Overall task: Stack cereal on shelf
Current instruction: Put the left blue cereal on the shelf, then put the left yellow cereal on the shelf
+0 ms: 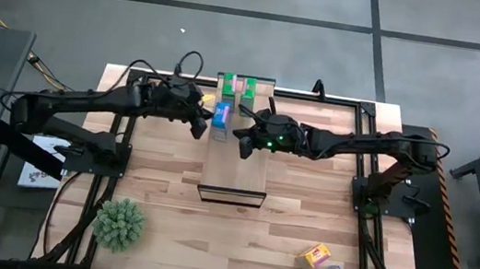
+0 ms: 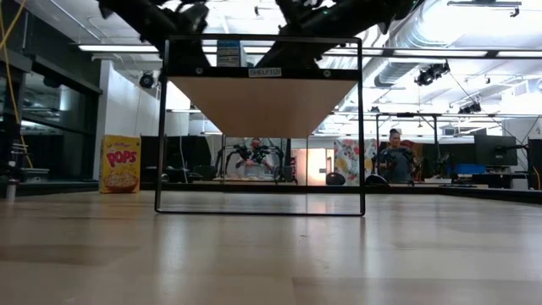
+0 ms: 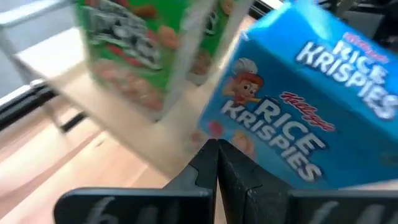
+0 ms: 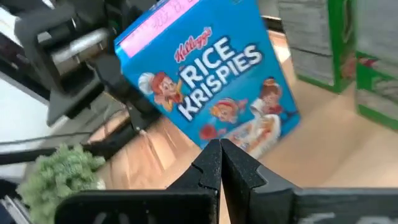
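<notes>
The overhead camera looks straight down on my whole desk, both arms and the shelf at its center. The low camera sits at desk height, facing level across the boards and up at the shelf's underside, with the room beyond. Each wrist camera peers forward past its own tool, very close to the blue cereal box, which the overhead view also catches, as both wrist views do from opposite sides.
</notes>
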You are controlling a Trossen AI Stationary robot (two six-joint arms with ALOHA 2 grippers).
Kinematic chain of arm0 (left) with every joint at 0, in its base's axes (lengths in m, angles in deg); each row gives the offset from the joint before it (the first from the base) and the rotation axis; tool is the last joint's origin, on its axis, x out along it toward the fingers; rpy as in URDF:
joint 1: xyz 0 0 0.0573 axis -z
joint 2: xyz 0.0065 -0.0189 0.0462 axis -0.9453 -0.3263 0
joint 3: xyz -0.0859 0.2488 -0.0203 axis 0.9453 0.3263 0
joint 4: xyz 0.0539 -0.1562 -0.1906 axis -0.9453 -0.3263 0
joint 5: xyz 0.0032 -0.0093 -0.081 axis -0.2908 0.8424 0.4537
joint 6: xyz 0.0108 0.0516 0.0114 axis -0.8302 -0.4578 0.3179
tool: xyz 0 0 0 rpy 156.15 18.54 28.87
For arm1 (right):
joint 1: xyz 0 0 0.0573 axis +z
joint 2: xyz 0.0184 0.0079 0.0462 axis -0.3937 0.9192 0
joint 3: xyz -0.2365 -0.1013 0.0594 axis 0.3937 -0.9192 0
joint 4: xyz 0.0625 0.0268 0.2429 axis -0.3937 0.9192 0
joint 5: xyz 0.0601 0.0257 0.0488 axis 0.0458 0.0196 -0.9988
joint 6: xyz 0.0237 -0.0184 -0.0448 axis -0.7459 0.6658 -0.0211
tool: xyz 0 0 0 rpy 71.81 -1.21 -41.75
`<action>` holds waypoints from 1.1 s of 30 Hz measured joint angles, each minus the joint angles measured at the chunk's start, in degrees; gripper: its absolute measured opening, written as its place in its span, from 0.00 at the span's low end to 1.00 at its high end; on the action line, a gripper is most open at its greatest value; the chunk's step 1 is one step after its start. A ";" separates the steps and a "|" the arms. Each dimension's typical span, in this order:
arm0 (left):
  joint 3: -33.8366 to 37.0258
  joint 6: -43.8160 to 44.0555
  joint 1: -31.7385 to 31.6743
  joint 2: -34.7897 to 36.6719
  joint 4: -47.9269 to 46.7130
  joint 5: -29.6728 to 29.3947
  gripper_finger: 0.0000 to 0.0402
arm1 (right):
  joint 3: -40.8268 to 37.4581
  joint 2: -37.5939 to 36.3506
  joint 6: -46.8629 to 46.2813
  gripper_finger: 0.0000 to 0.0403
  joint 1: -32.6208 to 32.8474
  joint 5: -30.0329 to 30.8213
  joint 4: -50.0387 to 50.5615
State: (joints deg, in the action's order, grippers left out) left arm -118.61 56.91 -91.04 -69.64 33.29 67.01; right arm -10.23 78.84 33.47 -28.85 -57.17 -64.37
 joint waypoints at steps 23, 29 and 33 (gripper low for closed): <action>-6.83 -5.47 -14.91 14.94 -28.04 -8.04 0.29 | 0.09 -23.81 7.62 0.00 -5.64 7.79 28.06; -14.99 -11.55 -23.50 1.65 -45.86 -8.24 0.54 | 0.09 -23.59 7.74 0.00 -5.68 7.26 31.24; -16.74 -15.30 -26.99 -6.04 -53.20 -9.52 0.65 | 0.09 -23.57 7.69 0.00 -5.66 7.26 32.62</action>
State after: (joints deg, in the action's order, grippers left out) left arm -135.35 41.61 -118.04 -75.68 -19.91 57.50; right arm -10.14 55.27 41.16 -34.52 -49.90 -31.75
